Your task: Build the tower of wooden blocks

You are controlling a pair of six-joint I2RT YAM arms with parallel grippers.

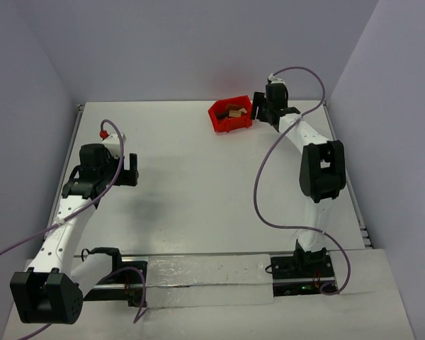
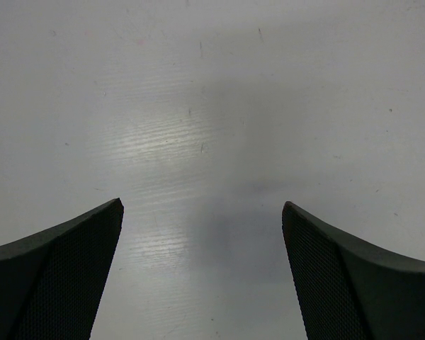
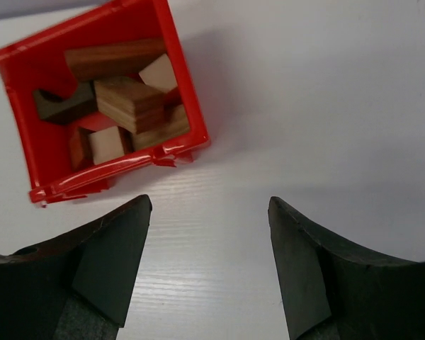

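White bench [image 1: 198, 177] with pale walls [image 1: 198, 49] around. Wood blocks [image 3: 127, 99] heaped inside red bin [image 3: 15, 120] at far side, right of middle. Right hand [image 3: 209, 200] just beside bin, spread apart, nothing in it. Left hand [image 2: 202, 204] well away on left, over bench, spread wide apart, nothing in it.

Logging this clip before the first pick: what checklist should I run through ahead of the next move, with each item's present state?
1. Wood blocks in the red bin: ok, piled inside.
2. Right tool empty: ok, jaws apart, only table between them.
3. Right tool lined up over the bin: not ok, bin sits up and left of it in its wrist view.
4. Left tool empty: ok, jaws wide over bare table.
5. Blocks stacked on the table: not ok, none visible outside the bin.
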